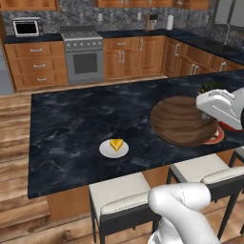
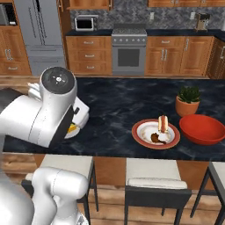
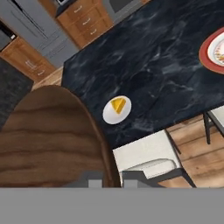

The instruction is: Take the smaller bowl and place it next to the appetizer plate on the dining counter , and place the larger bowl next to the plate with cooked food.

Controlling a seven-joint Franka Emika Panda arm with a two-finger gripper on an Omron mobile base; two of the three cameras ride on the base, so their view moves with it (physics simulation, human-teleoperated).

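My gripper (image 3: 109,180) is shut on the rim of the smaller bowl (image 3: 48,135), a dark brown wood-grain bowl. The bowl (image 1: 183,120) hangs above the right part of the dining counter (image 1: 71,124). The appetizer plate (image 1: 114,148) with its yellow wedge lies near the counter's front edge, right of the bowl in the hand view (image 3: 117,110). The plate with cooked food (image 2: 156,133) lies further right, and the larger bowl (image 2: 203,128), glossy red, rests on the counter just right of it. My arm hides most of the appetizer plate in the right base view.
A potted plant (image 2: 189,100) stands behind the red bowl. White-cushioned stools (image 1: 119,193) line the counter's near side. Wooden cabinets, a stove (image 1: 85,59) and a fridge (image 2: 39,30) stand along the far wall.
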